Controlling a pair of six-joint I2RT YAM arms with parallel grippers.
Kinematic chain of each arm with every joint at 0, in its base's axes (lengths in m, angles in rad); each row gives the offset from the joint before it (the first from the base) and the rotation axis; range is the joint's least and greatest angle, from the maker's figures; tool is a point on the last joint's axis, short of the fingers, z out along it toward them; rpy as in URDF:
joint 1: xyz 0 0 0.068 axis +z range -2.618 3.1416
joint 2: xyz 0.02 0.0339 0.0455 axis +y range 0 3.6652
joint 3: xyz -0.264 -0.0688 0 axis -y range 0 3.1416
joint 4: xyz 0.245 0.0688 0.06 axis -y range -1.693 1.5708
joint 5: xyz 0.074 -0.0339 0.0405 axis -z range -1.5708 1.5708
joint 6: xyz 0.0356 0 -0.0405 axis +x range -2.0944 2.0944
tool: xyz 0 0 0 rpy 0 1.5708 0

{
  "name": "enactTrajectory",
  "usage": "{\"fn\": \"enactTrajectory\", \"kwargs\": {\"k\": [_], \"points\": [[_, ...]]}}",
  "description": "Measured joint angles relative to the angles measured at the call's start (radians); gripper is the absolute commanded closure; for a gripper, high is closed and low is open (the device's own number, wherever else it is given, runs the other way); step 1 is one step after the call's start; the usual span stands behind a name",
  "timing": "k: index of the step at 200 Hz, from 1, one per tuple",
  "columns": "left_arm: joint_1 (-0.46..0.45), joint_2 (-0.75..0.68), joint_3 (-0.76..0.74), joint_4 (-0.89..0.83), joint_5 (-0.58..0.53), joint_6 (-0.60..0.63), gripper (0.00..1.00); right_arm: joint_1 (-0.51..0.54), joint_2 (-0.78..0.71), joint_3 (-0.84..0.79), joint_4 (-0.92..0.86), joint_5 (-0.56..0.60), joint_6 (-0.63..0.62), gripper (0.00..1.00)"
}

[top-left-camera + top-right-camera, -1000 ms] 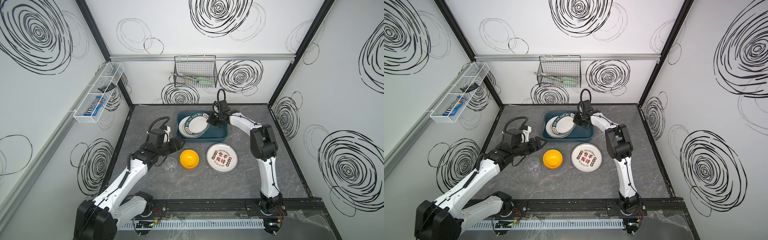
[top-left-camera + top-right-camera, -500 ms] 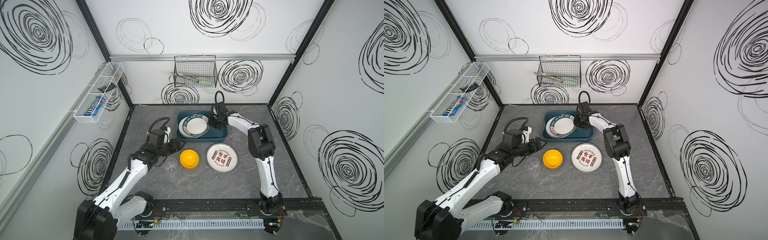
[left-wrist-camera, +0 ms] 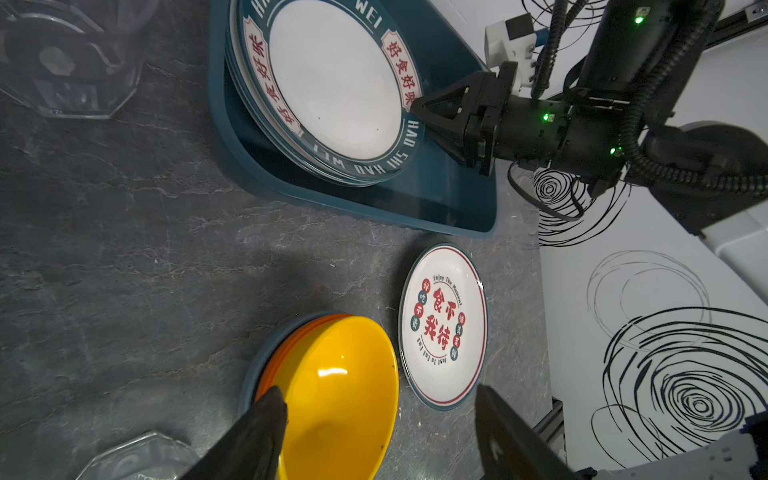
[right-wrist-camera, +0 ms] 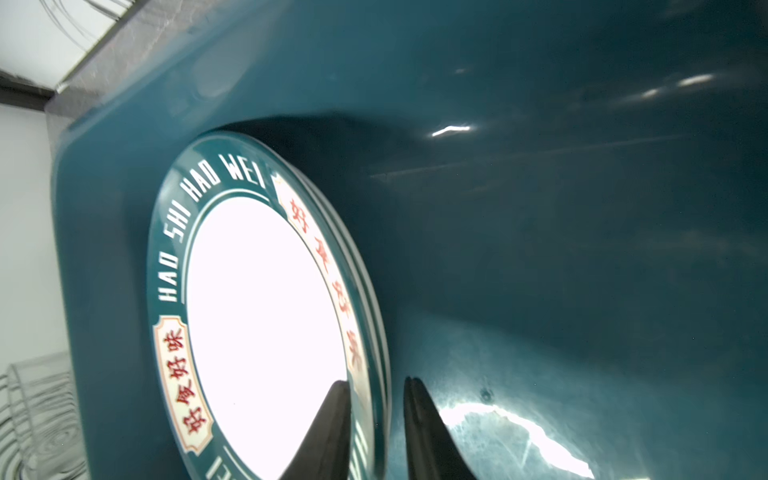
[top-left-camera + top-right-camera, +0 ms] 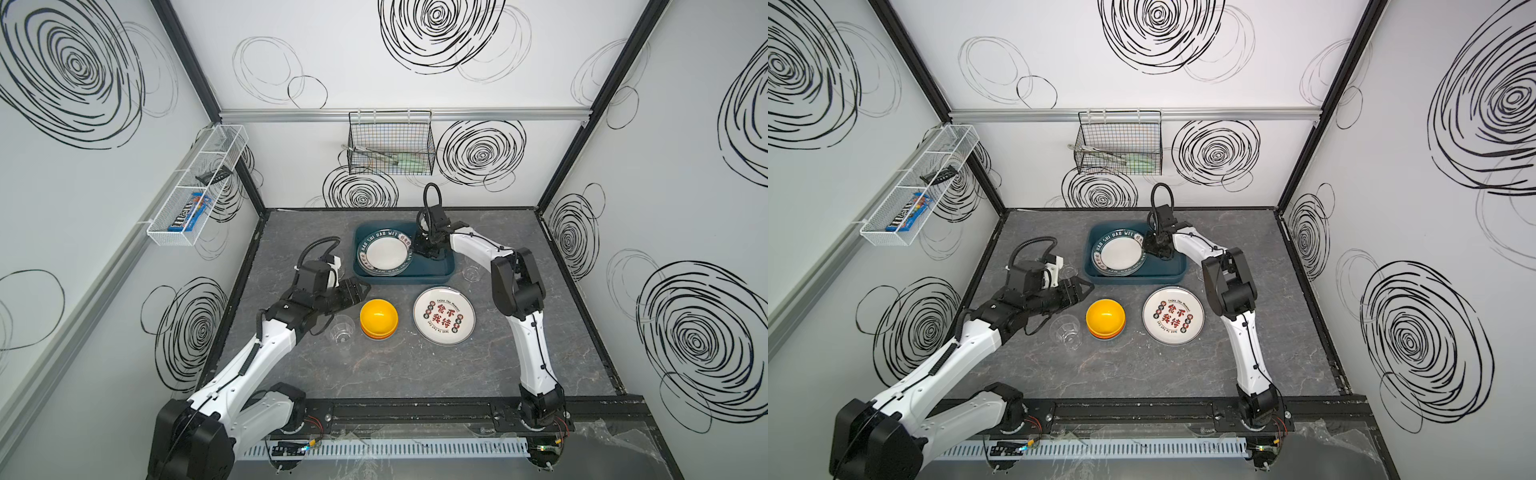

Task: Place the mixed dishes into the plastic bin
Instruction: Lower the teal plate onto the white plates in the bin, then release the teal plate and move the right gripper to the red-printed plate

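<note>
Release is the news on the right: a second ago the right gripper [image 5: 420,250] carried the teal-rimmed plate [image 5: 384,253] tilted over the plastic bin [image 5: 436,271]. Now that plate lies flat on the plates already stacked in the bin's left half, and the jaws have begun to part. In the right wrist view its fingers [image 4: 332,424] stand slightly apart astride the plate's right rim, one over its face and one outside its edge. Whether either pad still brushes the rim I cannot tell, but nothing is lifted, so I judge this plate delivered. Left on the table [image 5: 374,374], nearer than the bin, are the bowls [image 5: 378,318], stacked with yellow on top, and the character plate [image 5: 444,316] to their right. One tumbler [image 5: 341,330] stands to their left, and a second tumbler [image 5: 471,273] stands just right of the bin. The left gripper [image 5: 359,295] has not moved: it hovers just left of the bowls, spread wide, holding nothing.
</note>
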Motion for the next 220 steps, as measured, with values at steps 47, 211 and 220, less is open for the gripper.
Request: {"fn": "enactTrajectory", "kwargs": {"k": [47,211,220], "points": [[0.000,0.000,-0.004,0.006,0.001,0.000,0.24,0.006,0.000,0.009,-0.023,0.021,-0.014,0.67],[-0.177,0.021,0.010,-0.012,0.005,0.056,0.24,0.002,-0.590,-0.545,0.014,-0.011,-0.075,0.56],[-0.196,0.028,0.015,-0.017,0.000,0.060,0.24,0.000,-0.621,-0.587,0.019,-0.026,-0.076,0.56]]}}
